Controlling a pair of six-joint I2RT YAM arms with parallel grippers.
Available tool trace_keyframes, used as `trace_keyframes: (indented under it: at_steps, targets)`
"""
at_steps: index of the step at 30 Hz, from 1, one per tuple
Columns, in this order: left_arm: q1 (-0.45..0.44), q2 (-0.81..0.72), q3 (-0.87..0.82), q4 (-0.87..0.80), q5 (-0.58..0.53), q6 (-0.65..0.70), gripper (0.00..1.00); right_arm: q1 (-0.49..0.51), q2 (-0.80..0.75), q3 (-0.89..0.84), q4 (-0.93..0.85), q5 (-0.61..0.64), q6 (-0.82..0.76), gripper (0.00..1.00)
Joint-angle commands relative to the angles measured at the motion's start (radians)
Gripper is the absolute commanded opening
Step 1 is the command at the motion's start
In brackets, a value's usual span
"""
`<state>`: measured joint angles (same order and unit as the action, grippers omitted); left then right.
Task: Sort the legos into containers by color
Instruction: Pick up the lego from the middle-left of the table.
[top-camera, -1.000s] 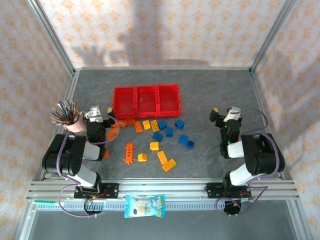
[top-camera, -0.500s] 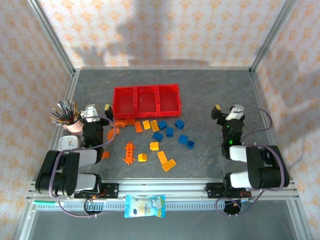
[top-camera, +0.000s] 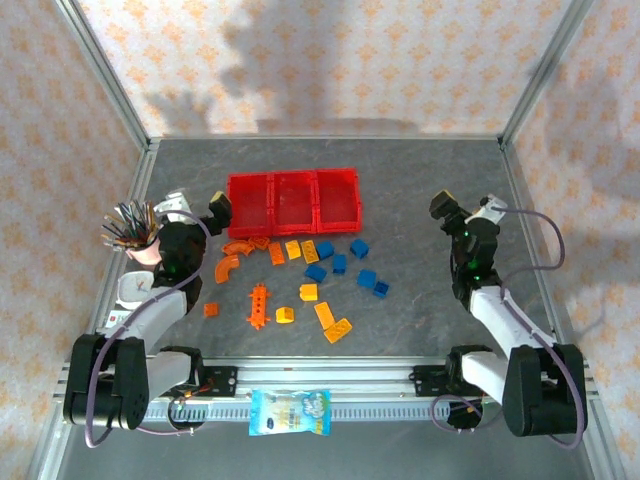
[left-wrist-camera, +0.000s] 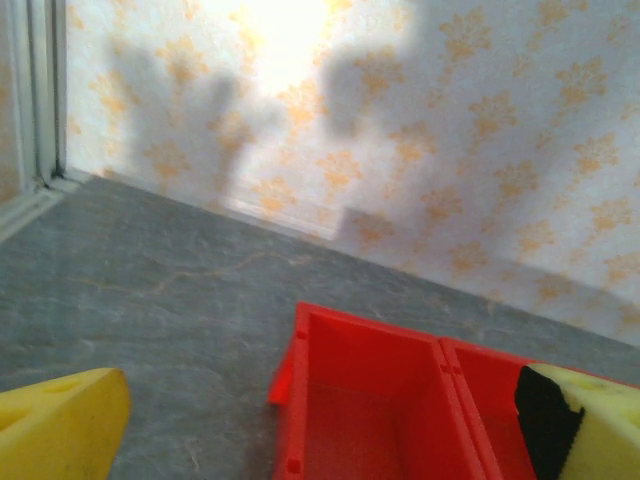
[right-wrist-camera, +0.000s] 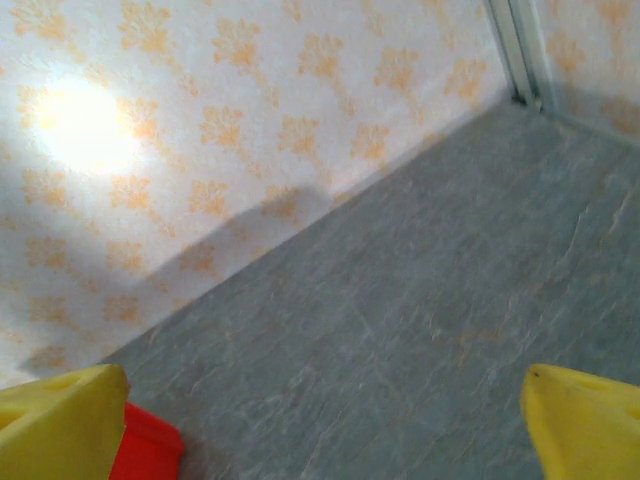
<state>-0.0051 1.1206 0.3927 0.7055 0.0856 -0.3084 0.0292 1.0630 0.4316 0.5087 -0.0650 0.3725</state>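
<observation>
Three joined red containers (top-camera: 292, 200) stand at the back middle of the table, and no bricks show in them. Below them the legos lie loose: blue bricks (top-camera: 340, 262), yellow ones (top-camera: 308, 292), orange curved pieces (top-camera: 228, 266) and a long spiky orange piece (top-camera: 259, 305). My left gripper (top-camera: 197, 205) hovers open just left of the containers, holding nothing. In the left wrist view the left gripper (left-wrist-camera: 320, 415) points at the leftmost container (left-wrist-camera: 370, 400). My right gripper (top-camera: 466, 210) hangs open over bare table, well right of the containers. In the right wrist view a container corner (right-wrist-camera: 150, 445) shows by the right gripper (right-wrist-camera: 325, 420).
A pink cup of pens (top-camera: 140, 235) stands beside the left arm, with a small white round object (top-camera: 133, 288) below it. A blue-and-white snack packet (top-camera: 290, 412) lies on the front rail. Patterned walls and metal posts enclose the table.
Both arms have raised their grippers and tilted them up. The left gripper moved back toward the containers, uncovering the orange curved pieces and the white object. The right gripper swung back and right. Both stayed open.
</observation>
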Motion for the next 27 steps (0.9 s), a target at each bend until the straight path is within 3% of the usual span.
trace_keyframes:
  at_steps: [1,9,15,23,27]
  targets:
    - [0.021,-0.001,0.005,-0.085,0.067,-0.179,0.99,0.000,-0.008,0.026,-0.172,-0.075,0.099,1.00]
    - [0.020,-0.038,0.103,-0.413,0.109,-0.272,0.99,0.070,0.007,0.116,-0.336,-0.169,0.052,1.00]
    - [-0.035,-0.091,0.152,-0.711,-0.022,-0.307,0.99,0.139,0.052,0.178,-0.460,-0.235,0.036,1.00]
    - [-0.140,-0.099,0.187,-0.990,-0.184,-0.329,0.99,0.374,0.111,0.211,-0.507,-0.223,0.065,1.00]
    - [-0.141,-0.085,0.195,-1.056,-0.161,-0.322,0.99,0.519,0.149,0.235,-0.501,-0.174,0.090,1.00]
